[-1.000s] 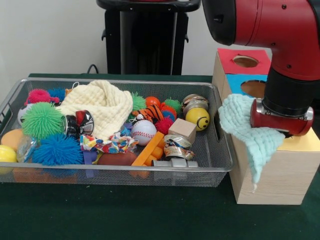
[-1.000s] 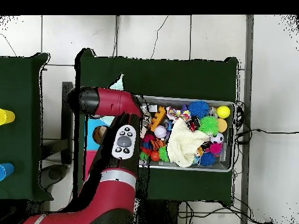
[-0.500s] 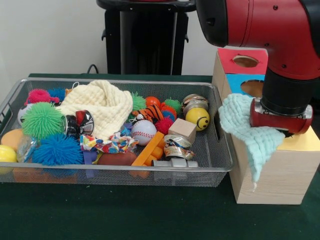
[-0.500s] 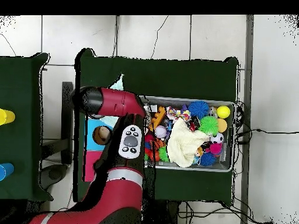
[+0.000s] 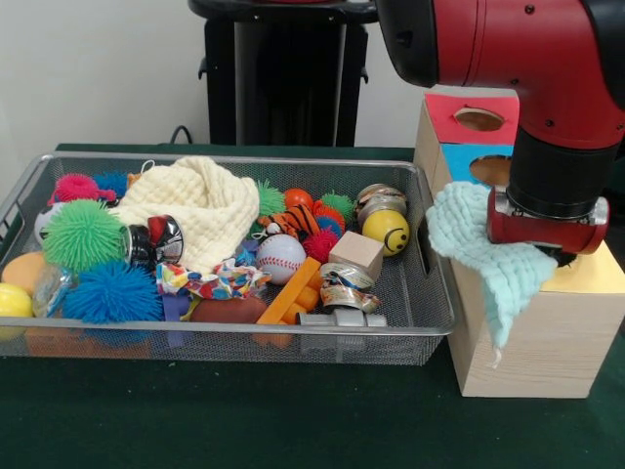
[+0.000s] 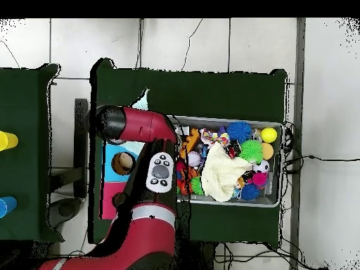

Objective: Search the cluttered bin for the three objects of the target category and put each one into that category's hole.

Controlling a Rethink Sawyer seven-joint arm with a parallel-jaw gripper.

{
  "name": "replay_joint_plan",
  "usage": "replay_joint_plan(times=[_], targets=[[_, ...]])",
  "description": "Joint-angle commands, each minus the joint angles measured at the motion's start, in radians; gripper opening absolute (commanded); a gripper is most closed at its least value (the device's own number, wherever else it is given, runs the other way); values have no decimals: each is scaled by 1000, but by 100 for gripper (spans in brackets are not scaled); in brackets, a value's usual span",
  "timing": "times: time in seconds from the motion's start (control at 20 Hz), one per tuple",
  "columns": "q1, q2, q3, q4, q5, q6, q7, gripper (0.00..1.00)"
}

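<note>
Hand: the arm's red wrist hangs over the near, yellow-topped box at the right of the front view; the hand is hidden beneath it, so I cannot tell how far open it is or whether it grips anything.
Mint-green cloth: draped off the box edge just under the wrist, touching it, one corner hanging down the wooden side.
Key relation: the bin lies to the picture's left of the wrist, beside the boxes; the confetti-patterned scrap sits near the bin's front wall, its long axis running along that wall, well apart from the arm.
Next move, as judged: hardly any, the hand staying over the yellow-topped box.
Arms: one.
Holes showing: two, in the red top and the blue top.
Cloths: one mint-green, one cream waffle cloth heaped in the bin.
Target objects counted: one certain, the scrap; a braided ball cannot be picked out.
Bench: dark green.
</note>
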Motion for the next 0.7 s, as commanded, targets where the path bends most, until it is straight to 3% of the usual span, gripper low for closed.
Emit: replay_joint_plan(times=[0.05, 0.7], targets=[[-30, -40, 97, 123, -17, -18, 92, 100], [-16, -107, 81, 131, -4, 64, 118, 100]])
